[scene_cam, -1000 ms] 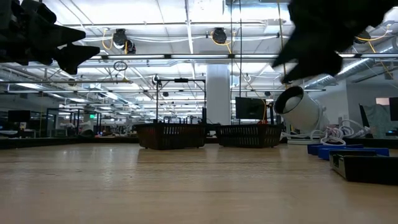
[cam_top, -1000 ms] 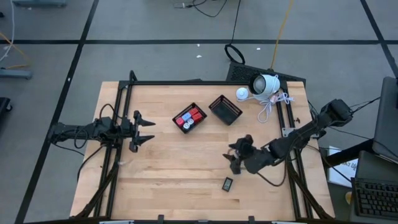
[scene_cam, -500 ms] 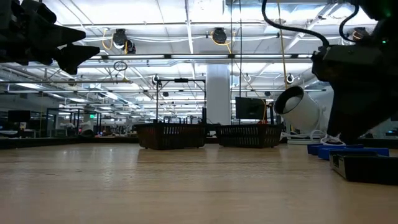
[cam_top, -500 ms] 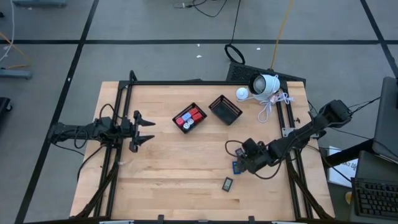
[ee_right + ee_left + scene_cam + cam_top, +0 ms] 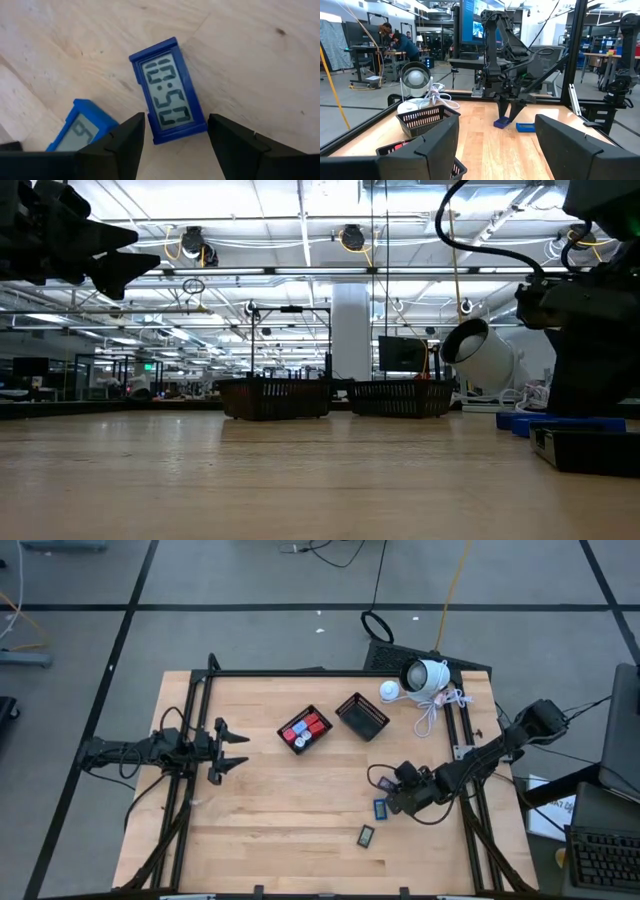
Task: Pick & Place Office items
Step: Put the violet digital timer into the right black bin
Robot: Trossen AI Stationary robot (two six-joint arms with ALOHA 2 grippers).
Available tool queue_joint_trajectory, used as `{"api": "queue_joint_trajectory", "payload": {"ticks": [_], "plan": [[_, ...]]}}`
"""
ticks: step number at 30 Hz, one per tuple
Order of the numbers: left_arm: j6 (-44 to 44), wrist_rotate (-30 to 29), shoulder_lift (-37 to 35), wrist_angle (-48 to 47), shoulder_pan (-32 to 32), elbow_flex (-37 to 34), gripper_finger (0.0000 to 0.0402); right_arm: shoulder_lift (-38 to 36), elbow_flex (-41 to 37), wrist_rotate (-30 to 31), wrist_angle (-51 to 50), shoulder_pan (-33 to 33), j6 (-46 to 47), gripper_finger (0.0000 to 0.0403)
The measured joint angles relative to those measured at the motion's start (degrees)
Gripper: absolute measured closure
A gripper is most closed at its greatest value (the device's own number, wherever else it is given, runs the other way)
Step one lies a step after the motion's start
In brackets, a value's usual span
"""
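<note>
From above, the right tool (image 5: 392,794) has slid slightly right since half a second ago, uncovering a blue clock (image 5: 381,808) on the table (image 5: 260,810). Its wrist camera shows spread fingers (image 5: 122,145) straddling another blue clock (image 5: 168,90), gripping nothing. The left tool (image 5: 232,750) waits open at the table's left side.

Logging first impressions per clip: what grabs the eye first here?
The right gripper hangs open over a blue clock on the table's right side, a second clock beside it. Next, the red blocks in the left basket at table centre. The left gripper waits, open, at the left edge.
</note>
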Motion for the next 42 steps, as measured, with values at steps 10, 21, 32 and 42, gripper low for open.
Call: {"api": "queue_joint_trajectory", "payload": {"ticks": [10,21,32,42], "plan": [[0.0,0.0,0.0,0.0,0.0,0.0,0.0119,0.1,-3.5,6.3,9.3,0.0,-15.4,0.0193],[0.0,0.0,0.0,0.0,0.0,0.0,0.0136,0.2,-8.1,9.6,17.8,0.0,-19.6,0.0193],[0.0,0.0,0.0,0.0,0.0,0.0,0.0145,0.2,-8.3,10.9,17.4,0.0,-21.4,0.0237],[0.0,0.0,0.0,0.0,0.0,0.0,0.0123,0.3,-8.4,15.1,19.3,-0.1,-22.2,0.0260]]}}
